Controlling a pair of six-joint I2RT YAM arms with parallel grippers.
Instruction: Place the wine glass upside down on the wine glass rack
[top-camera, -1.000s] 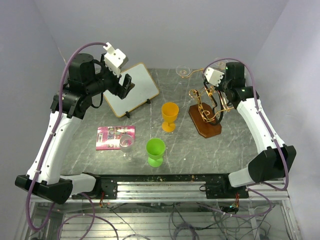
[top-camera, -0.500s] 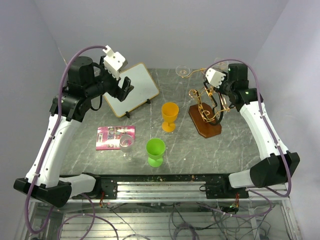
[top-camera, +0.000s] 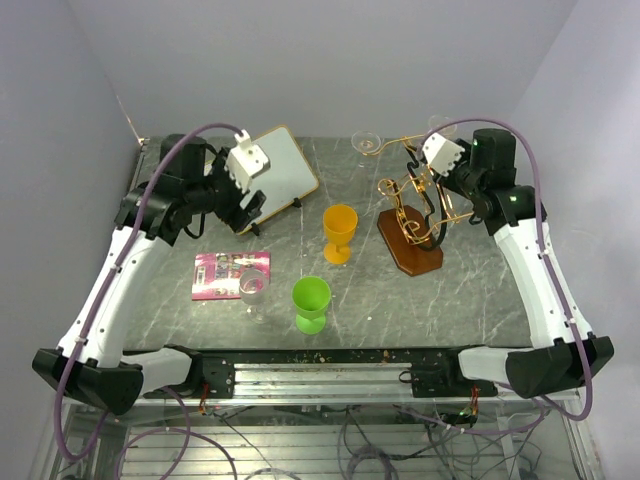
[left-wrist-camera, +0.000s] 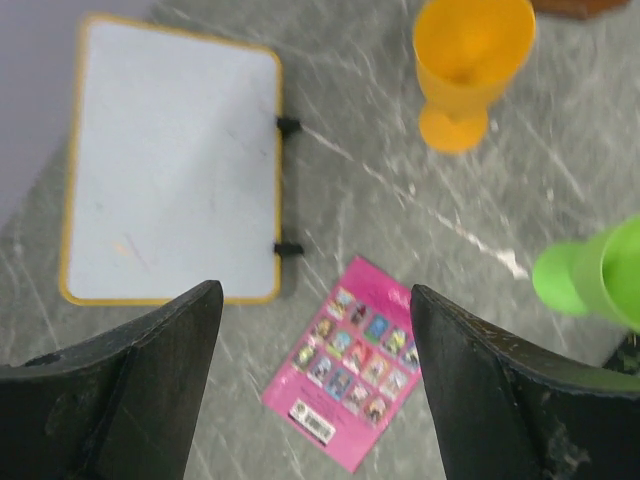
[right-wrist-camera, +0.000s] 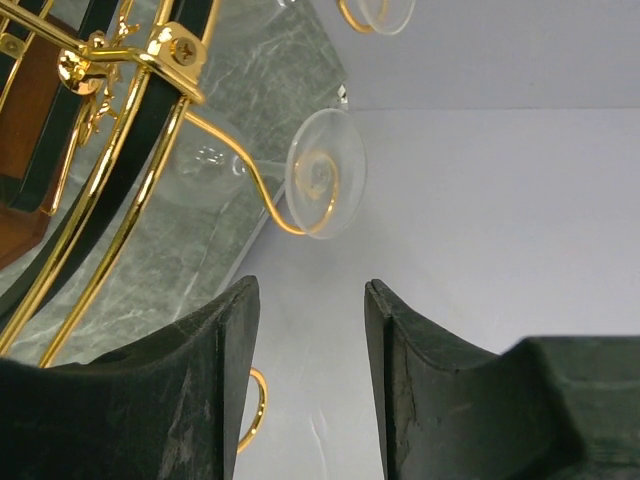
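My right gripper (right-wrist-camera: 305, 395) holds its fingers a narrow gap apart with nothing between them; pale wall and a bit of gold wire show through the gap. Just past the tips is a hanging wine glass (right-wrist-camera: 322, 185). Its round foot is caught in a gold wire curl, and its stem and bowl run back toward the wine glass rack (right-wrist-camera: 165, 45). The rack's gold rails and black arch fill the left of my wrist view, above a corner of reddish wooden base. A second glass foot (right-wrist-camera: 375, 10) shows at the top edge. From overhead, the rack stands at the right rear of the grey marble table (top-camera: 470, 290), and my right gripper is close beside its upper arms.

My left gripper (left-wrist-camera: 315, 370) has its fingers wide apart and empty, held above the table. Under the gap lies a pink card (left-wrist-camera: 355, 375). Beyond it are a yellow-framed whiteboard (left-wrist-camera: 170, 160), an orange goblet (left-wrist-camera: 470, 60) and a green cup (left-wrist-camera: 600, 275). Overhead, an upright wine glass (top-camera: 252, 288) stands at the card's near right corner, just beside the green cup and well apart from the rack.
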